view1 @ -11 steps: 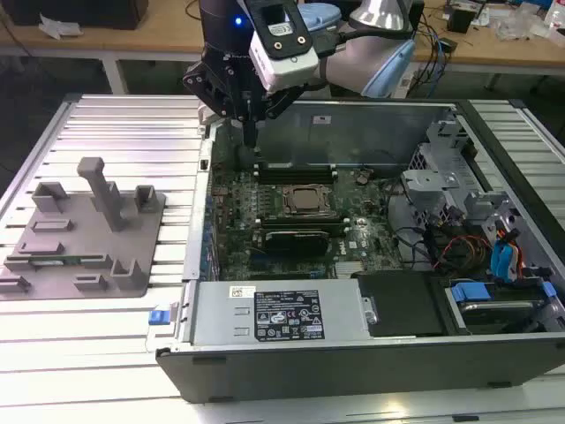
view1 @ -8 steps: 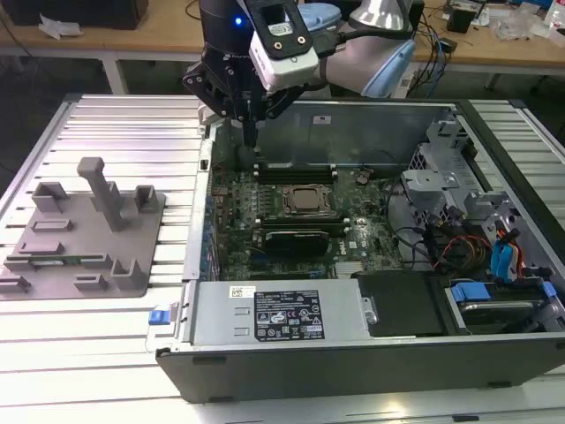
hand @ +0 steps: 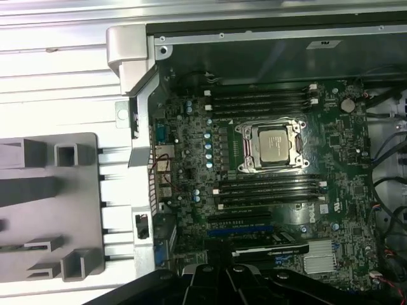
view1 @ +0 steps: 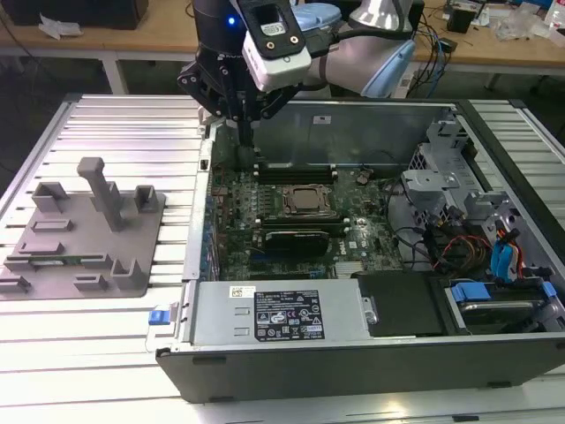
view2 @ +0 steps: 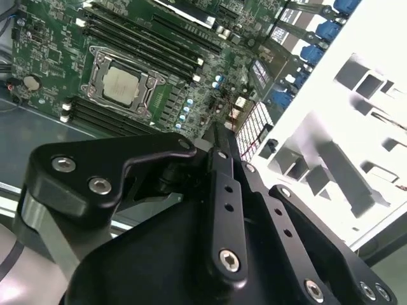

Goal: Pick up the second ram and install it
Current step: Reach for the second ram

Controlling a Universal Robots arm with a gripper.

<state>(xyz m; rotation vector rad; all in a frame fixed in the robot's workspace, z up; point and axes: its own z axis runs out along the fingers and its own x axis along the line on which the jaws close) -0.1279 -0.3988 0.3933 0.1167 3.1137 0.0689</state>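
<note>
One green stick, the second ram (view1: 69,259), lies flat in the grey holder (view1: 88,231) on the worktop (view1: 115,344), seemingly staged for pickup. Well apart, the gripper (view1: 244,146) hovers clenched and apparently empty over the motherboard (view1: 237,237).

Holder (hand: 44,210): was cut by first wrist view's edge. Motherboard (view2: 191,95): near part was hidden behind claw (view2: 217,136), second wrist view. Arm (view1: 353,49): ran off exterior view's top. Case (view1: 353,362): cut at exterior view's right.
</note>
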